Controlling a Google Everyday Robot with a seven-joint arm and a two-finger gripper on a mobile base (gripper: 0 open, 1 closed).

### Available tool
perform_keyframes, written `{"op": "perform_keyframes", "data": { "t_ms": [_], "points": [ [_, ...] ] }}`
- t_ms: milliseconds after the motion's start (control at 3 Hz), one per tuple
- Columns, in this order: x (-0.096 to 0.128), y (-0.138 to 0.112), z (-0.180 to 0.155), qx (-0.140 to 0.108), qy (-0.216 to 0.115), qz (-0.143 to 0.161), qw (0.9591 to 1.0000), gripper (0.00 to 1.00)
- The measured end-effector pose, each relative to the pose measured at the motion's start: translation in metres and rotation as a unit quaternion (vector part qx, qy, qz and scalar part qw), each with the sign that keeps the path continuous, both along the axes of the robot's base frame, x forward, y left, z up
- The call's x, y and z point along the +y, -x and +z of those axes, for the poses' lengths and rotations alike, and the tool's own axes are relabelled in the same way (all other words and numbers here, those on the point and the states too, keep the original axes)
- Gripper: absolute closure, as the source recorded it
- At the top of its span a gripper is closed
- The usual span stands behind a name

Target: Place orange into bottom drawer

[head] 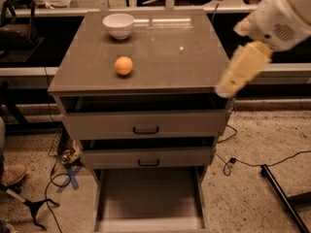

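Observation:
The orange (123, 65) lies on the grey-brown cabinet top (175, 57), left of centre and toward the front. The bottom drawer (148, 198) is pulled out at floor level, and the part of its flat floor in view is bare. My gripper (239, 71), cream-coloured on the end of the white arm, hangs over the cabinet's right front corner. It points down and to the left, well to the right of the orange, and holds nothing that I can see.
A white bowl (118, 24) stands at the back left of the cabinet top. The two upper drawers (146, 125) with black handles stand slightly ajar. Cables (233, 161) and a black bar (284, 198) lie on the floor to the right. A shoe (12, 174) is at the left.

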State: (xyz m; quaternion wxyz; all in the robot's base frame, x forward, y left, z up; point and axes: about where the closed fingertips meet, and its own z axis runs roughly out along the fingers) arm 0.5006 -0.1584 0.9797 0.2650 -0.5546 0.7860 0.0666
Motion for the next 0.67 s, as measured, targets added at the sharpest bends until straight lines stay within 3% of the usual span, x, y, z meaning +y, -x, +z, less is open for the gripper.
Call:
{"op": "perform_keyframes", "data": {
  "t_ms": [333,667],
  "points": [
    [0.0541,-0.0515,0.0027,-0.002,-0.093,-0.032,0.9952,0.0],
    [0.0572,-0.056,0.0051,-0.003,-0.103,-0.046,0.9936,0.0]
  ]
}}
